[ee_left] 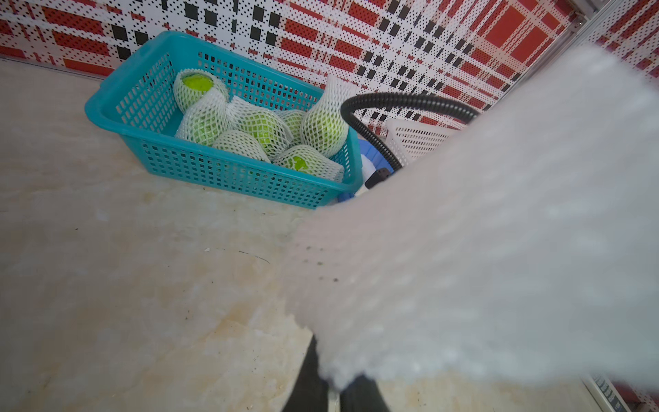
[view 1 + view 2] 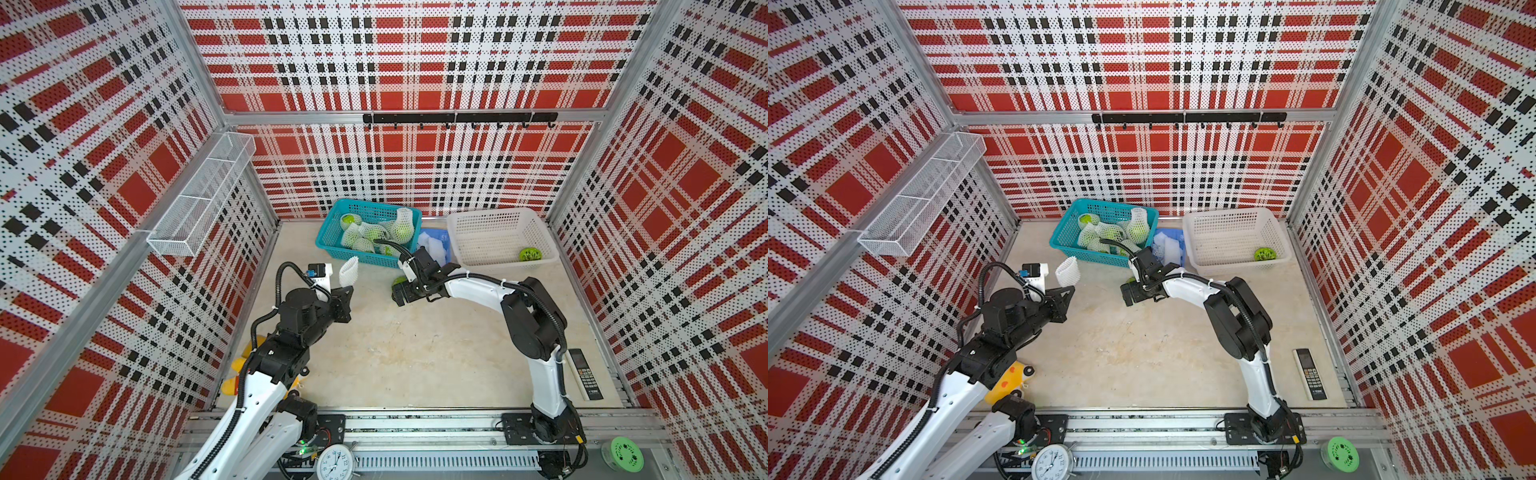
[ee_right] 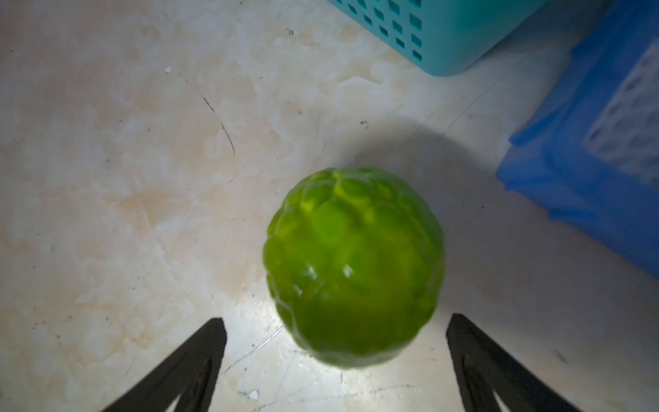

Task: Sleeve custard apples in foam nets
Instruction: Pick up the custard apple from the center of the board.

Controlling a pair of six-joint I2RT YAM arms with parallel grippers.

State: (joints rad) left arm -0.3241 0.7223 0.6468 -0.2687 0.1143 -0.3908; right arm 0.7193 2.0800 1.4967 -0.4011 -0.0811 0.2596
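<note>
Custard apple (image 3: 353, 267), bumpy, glossy green, roundish, lies on your marbled tabletop (image 3: 142, 178) between the right hand's (image 3: 335, 319) spread fingers, touching neither. Your left hand (image 2: 348, 290) pinches a soft white diamond-mesh foam net (image 2: 348, 271), upright, well apart.

Robotics lab test cell: a small booth walled in perforated panels (image 2: 415, 62) printed in red, black and white plaid, held by aluminium framing (image 2: 291, 118). A left arm (image 2: 249, 411) and a right arm (image 2: 544, 386) are bolted to a metal rail (image 2: 415, 424) at the front edge of a beige marbled tabletop (image 2: 415, 353).
</note>
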